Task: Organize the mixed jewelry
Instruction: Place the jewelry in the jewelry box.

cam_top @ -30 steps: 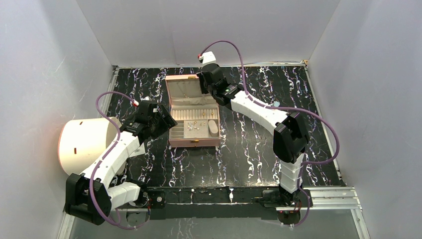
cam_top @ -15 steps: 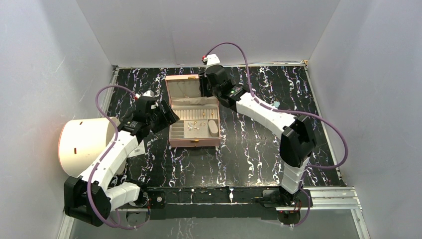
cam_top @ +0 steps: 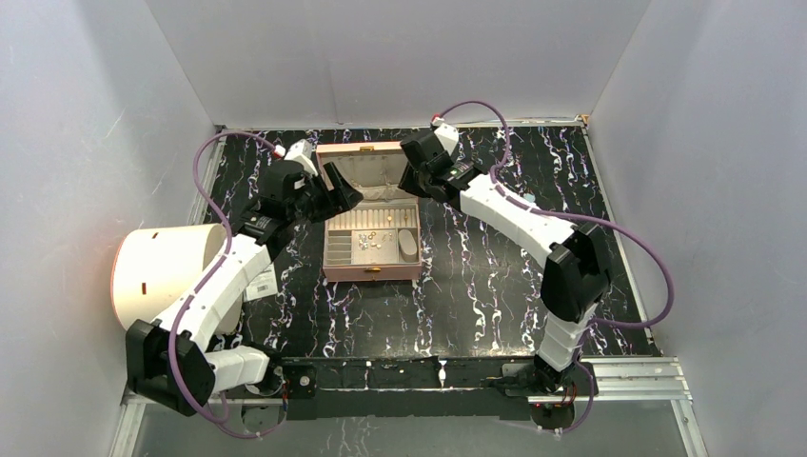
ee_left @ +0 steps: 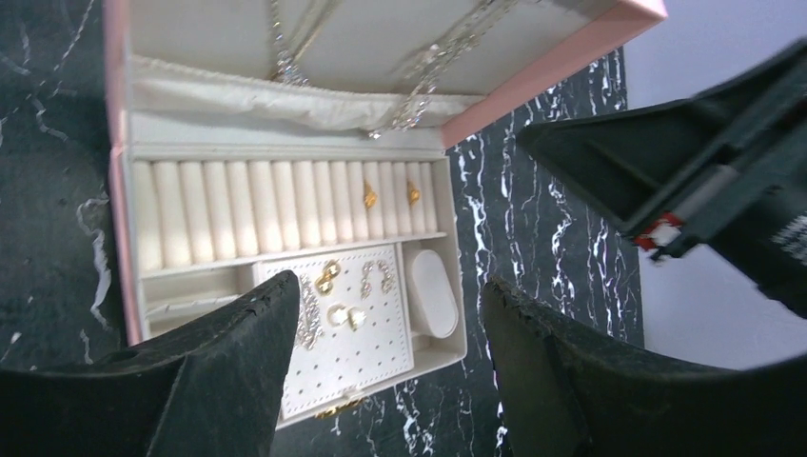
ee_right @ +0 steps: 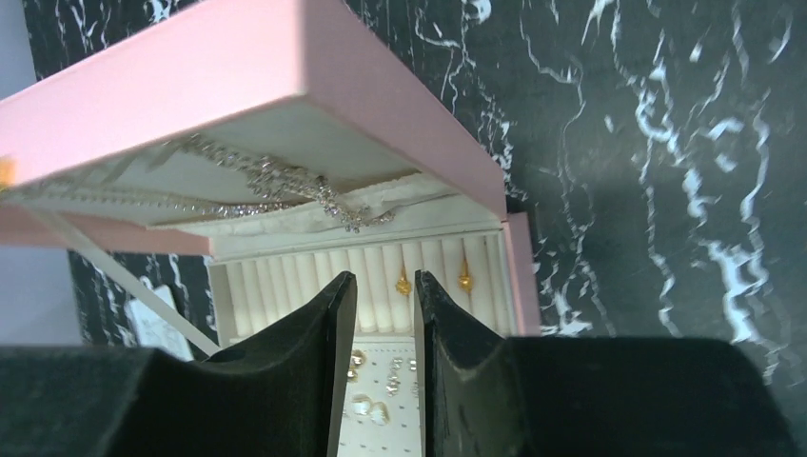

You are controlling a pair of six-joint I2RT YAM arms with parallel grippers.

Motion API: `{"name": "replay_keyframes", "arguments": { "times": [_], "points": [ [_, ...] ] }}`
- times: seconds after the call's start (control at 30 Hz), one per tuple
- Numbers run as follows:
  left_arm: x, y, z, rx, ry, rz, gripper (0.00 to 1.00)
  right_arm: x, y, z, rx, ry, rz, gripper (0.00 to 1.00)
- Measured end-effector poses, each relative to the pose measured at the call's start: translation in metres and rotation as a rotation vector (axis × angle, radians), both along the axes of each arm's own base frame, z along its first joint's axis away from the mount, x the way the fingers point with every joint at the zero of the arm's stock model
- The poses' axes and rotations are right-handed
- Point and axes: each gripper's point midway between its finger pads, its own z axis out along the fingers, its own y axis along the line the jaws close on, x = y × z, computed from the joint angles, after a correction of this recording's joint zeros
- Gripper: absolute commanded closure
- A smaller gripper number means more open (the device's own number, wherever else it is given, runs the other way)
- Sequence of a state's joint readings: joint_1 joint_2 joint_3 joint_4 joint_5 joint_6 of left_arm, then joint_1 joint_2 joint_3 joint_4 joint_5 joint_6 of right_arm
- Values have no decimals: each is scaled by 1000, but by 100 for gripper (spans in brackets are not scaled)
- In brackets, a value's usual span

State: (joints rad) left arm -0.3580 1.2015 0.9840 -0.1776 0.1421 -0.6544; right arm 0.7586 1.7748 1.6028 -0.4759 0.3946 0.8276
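Now | L jaws wide open, R jaws slightly apart | jewelry [ee_left: 338,314] in box [cam_top: 371,272] beyond both

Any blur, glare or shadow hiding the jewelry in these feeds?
Top external: even light, sharp, but the jewelry shows only as specks in the pink box. Left wrist: gold pieces crisp; dark left fingers mask the lower tray. Right wrist: lid underside dimmer, chains still readable; no glare.

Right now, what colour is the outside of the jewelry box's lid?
Pink. The lid shows best in the right wrist view.
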Motion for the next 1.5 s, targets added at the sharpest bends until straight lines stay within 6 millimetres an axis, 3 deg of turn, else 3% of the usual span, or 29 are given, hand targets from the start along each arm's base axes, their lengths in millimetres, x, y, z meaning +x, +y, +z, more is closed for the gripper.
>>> {"name": "replay_keyframes", "arguments": {
  "times": [0.4,0.9,1.03,1.1,1.33,1.5],
  "points": [
    [32,-8,15,18,-112,56,32,20,16,-52,158,179,-274,56],
    [60,-19,11,45,-133,76,32,38,12,-50,264,145,-466,53],
    [64,-22,12,41,-136,73,33,38,12,-59,278,167,-503,54],
    [66,-25,14,35,-139,69,35,36,13,-67,278,192,-515,56],
    [67,-39,4,8,-101,64,44,33,10,-94,311,256,-545,78],
    [58,-60,-7,14,-80,25,45,34,12,-90,370,256,-515,90]
  ]
}}
